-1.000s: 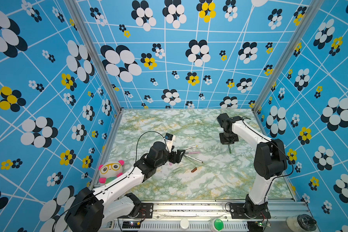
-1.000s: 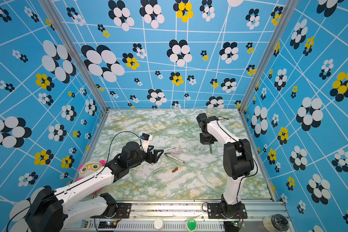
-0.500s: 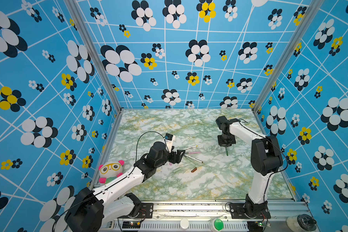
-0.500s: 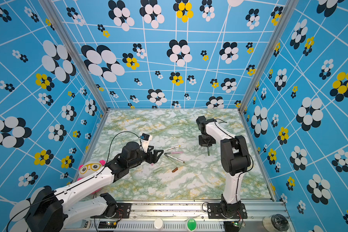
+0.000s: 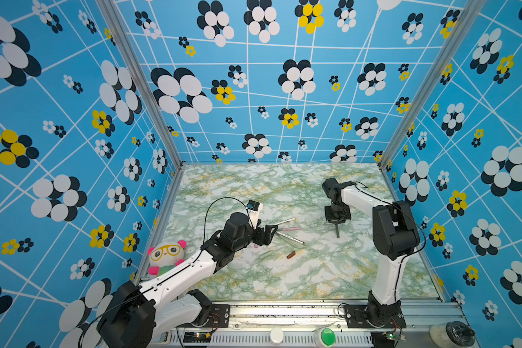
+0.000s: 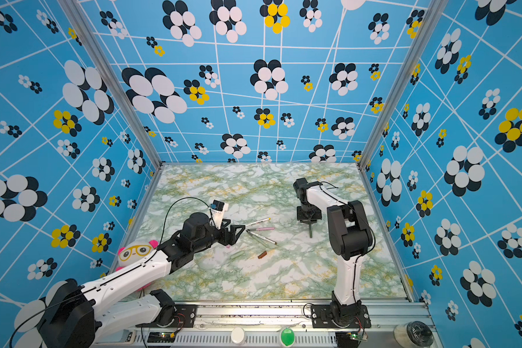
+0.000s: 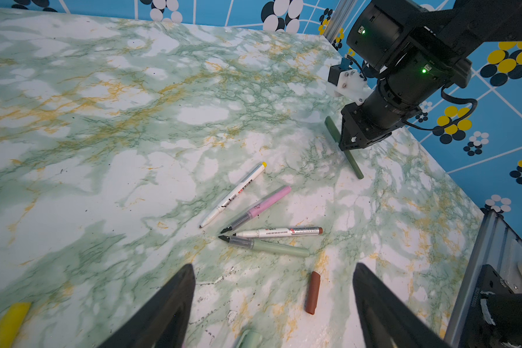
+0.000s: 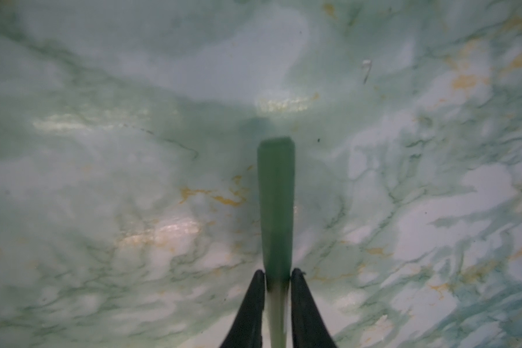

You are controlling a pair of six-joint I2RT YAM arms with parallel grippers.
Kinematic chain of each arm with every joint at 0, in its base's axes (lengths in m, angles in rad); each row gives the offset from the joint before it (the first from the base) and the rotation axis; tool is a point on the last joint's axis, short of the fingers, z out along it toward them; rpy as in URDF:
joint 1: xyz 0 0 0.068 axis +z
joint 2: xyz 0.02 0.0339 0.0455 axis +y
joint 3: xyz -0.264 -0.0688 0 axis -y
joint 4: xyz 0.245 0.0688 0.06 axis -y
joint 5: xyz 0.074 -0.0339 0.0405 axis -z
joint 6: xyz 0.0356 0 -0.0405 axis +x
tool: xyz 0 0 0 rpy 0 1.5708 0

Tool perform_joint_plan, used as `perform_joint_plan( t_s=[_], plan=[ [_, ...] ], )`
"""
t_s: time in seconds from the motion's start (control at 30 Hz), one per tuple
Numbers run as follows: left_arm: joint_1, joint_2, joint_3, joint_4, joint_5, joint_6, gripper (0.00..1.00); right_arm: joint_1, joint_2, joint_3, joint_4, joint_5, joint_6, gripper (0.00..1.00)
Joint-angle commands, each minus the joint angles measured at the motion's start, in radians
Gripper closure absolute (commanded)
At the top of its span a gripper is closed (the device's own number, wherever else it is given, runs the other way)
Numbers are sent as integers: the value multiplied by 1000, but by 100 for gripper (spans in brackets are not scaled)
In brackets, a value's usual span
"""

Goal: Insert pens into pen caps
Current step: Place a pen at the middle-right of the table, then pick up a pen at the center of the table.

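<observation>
My right gripper (image 8: 277, 272) is shut on the dark green pen (image 8: 276, 195), which slants down to the table at the right (image 5: 337, 232). Four uncapped pens lie fanned out mid-table: a white one with a yellow end (image 7: 232, 195), a pink one (image 7: 259, 208), a white one with a brown end (image 7: 279, 232) and a pale grey-green one (image 7: 271, 245). My left gripper (image 7: 273, 266) hangs open just short of them with nothing between its fingers. Close to it lie the brown cap (image 7: 312, 293), pale green cap (image 7: 249, 339) and yellow cap (image 7: 8, 325).
A plush panda (image 5: 166, 256) sits at the table's left edge beside my left arm. Patterned blue walls close in the marbled table (image 5: 284, 280) on three sides, and a metal rail (image 5: 284, 313) runs along the front.
The right arm has shifted slightly left and lowered the dark green pen toward the table. The left arm and the loose pens and caps have not moved.
</observation>
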Motion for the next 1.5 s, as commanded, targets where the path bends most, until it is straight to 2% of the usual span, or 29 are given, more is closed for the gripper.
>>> perform_joint_plan(
  t_s=[0.0, 0.37, 0.5, 0.67, 0.8, 0.93, 1.1, 1.3, 1.47],
  plan=[
    [-10, -15, 11, -14, 7, -6, 17, -10, 25, -21, 3, -12, 18, 81],
    [-10, -34, 13, -34, -4, -4, 17, -15, 17, -34, 20, -15, 13, 80],
    [-9, -50, 13, -50, -13, -1, 16, -16, -27, -36, 26, -41, 10, 70],
    [-10, -94, 21, -85, -47, 14, 14, -15, -152, -21, 42, -118, 15, 55],
    [-1, -153, 30, -122, -102, 8, 1, -15, -290, -17, 94, -216, 16, 47],
    [48, -206, 26, -134, -103, -39, 1, -14, -452, -83, 229, -325, 22, 45],
    [116, -278, 1, -147, -85, -85, 1, -14, -599, -182, 351, -345, 83, 45],
    [141, -362, -20, -188, -20, -98, 0, -6, -635, -242, 330, -506, 90, 45],
    [141, -396, -5, -283, 38, -136, 0, 100, -650, -288, 303, -469, 44, 42]
  ],
)
